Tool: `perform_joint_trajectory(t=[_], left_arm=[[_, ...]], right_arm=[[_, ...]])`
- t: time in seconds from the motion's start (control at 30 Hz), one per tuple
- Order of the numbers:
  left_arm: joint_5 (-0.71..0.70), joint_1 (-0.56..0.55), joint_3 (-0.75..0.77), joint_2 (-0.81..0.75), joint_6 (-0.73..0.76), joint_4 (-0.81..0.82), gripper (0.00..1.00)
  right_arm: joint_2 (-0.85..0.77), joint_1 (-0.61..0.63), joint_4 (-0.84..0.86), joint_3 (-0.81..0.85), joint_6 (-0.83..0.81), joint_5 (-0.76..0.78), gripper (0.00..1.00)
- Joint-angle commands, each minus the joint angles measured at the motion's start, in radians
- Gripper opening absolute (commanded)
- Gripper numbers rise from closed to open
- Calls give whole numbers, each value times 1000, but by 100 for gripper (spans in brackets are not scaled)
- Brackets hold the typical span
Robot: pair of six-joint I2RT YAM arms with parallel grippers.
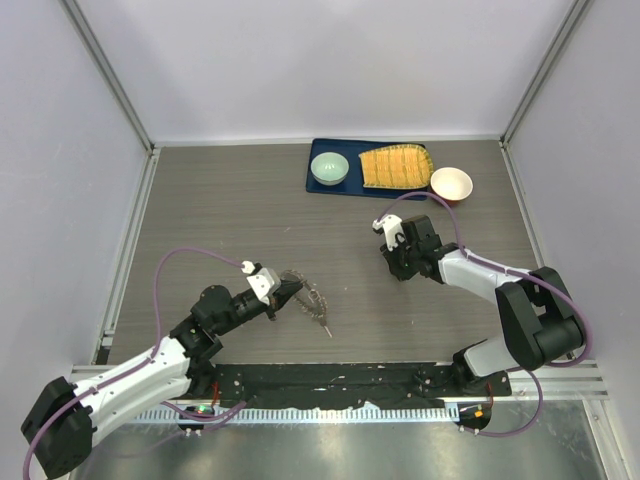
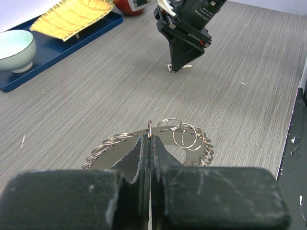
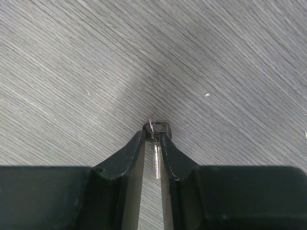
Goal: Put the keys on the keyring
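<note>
One key (image 3: 156, 160) btwn R gripper (image 3: 156, 132) tips, down at table (image 3: 216, 57).

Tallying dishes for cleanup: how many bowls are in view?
2. A pale green bowl sits on the blue tray, at its left end; a red-sided white bowl stands on the table just right of that tray.

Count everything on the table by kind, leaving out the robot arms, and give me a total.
Bowls: 2, pale green bowl and red bowl
Blue tray: 1
Yellow ridged dish: 1
Keyring: 1
Keys: 2
Total: 7
</note>
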Motion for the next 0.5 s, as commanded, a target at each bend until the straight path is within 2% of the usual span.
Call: perform_joint_trajectory(t=[0.0, 0.47], left_arm=[[13, 1, 44, 1, 8, 25, 0], [9, 1, 45, 1, 9, 20, 0]], right_arm=[[-6, -2, 12, 36, -19, -8, 25], [5, -1, 20, 50, -19, -17, 25]])
